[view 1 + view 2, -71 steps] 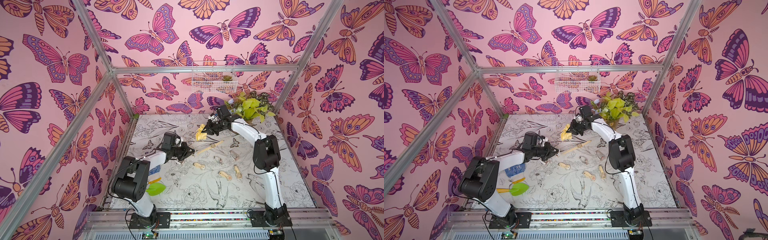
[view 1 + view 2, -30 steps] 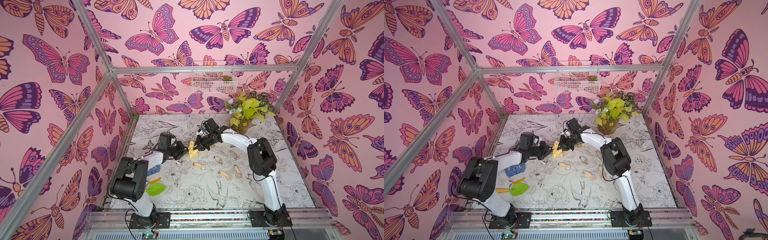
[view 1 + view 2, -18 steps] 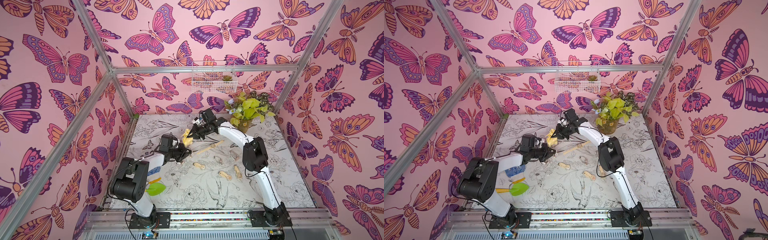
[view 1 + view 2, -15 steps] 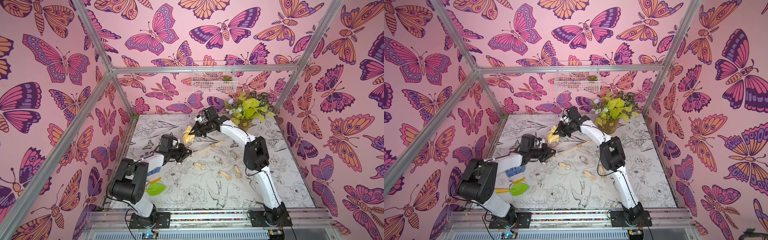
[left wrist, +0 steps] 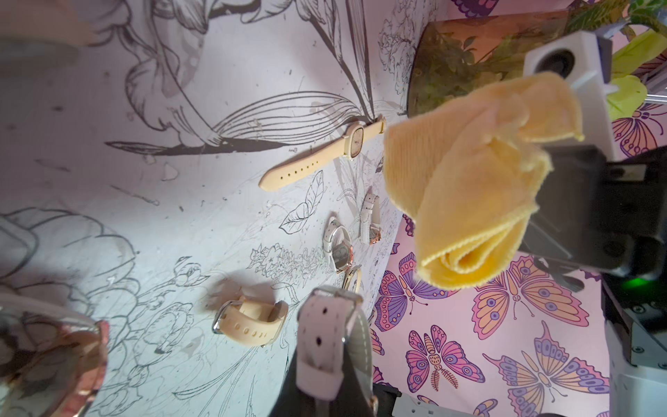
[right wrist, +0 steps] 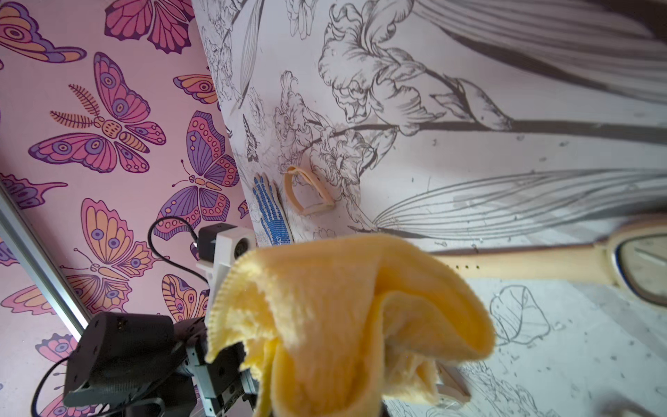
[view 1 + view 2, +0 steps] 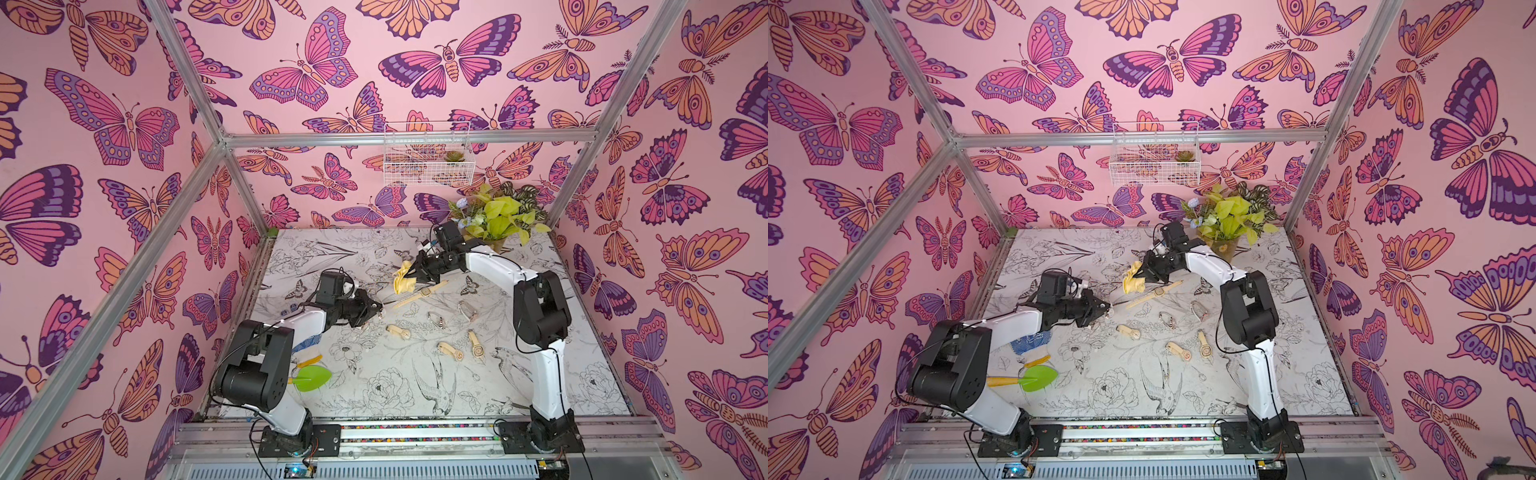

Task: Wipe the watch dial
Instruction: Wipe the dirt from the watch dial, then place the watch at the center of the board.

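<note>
My left gripper point(image 7: 376, 308) point(image 7: 1105, 309) is shut on a watch with a pale pink strap point(image 5: 330, 343), held just above the table at centre left. Its dial does not show clearly; a blurred rose-gold rim point(image 5: 54, 357) sits close to the left wrist camera. My right gripper point(image 7: 415, 276) point(image 7: 1144, 276) is shut on a bunched yellow cloth point(image 7: 404, 281) point(image 5: 469, 187) point(image 6: 343, 325). The cloth hangs to the right of and behind the held watch, apart from it. A long beige watch point(image 7: 424, 292) point(image 5: 325, 159) lies flat under the cloth.
Several more watches point(image 7: 399, 331) point(image 7: 451, 351) point(image 7: 465, 309) lie on the flower-printed table point(image 7: 374, 395). A potted plant point(image 7: 503, 216) stands at the back right and a wire basket point(image 7: 428, 158) hangs on the back wall. A green spatula point(image 7: 311, 378) and a blue glove point(image 7: 307, 343) lie by the left arm.
A second ago the cloth was against my left gripper's tip. The right gripper has since pulled it back and to the right. The left gripper has barely moved.
</note>
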Controlling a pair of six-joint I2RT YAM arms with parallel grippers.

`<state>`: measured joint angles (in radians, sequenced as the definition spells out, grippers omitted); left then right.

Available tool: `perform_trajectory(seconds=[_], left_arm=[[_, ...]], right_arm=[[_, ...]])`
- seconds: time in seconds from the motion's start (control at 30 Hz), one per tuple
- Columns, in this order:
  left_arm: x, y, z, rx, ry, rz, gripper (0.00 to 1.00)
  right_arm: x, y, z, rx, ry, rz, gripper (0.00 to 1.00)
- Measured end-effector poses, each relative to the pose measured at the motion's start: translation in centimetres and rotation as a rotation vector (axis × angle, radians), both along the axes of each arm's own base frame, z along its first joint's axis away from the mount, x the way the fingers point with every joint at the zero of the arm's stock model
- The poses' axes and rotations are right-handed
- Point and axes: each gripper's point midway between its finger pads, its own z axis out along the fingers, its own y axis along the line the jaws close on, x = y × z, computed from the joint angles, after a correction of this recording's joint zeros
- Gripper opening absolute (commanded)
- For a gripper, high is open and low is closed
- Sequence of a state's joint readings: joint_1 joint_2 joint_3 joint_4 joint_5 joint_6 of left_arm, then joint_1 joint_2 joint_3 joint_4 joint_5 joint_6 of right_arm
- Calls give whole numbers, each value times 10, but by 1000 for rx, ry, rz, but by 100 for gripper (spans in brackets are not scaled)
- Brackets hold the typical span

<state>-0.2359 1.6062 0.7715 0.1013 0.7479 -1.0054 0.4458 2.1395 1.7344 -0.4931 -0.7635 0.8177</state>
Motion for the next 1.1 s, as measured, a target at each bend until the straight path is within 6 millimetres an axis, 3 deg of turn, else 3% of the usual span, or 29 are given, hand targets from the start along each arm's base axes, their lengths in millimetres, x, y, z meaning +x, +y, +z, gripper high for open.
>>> perform_trajectory(seconds=[0.4, 1.1], left_arm=[[-10, 16, -28, 131, 89, 25, 1], [7, 20, -62, 236, 203, 12, 7]], right_arm=[[-29, -17, -1, -38, -31, 33, 0], [-32, -20, -7, -62, -50, 52, 0]])
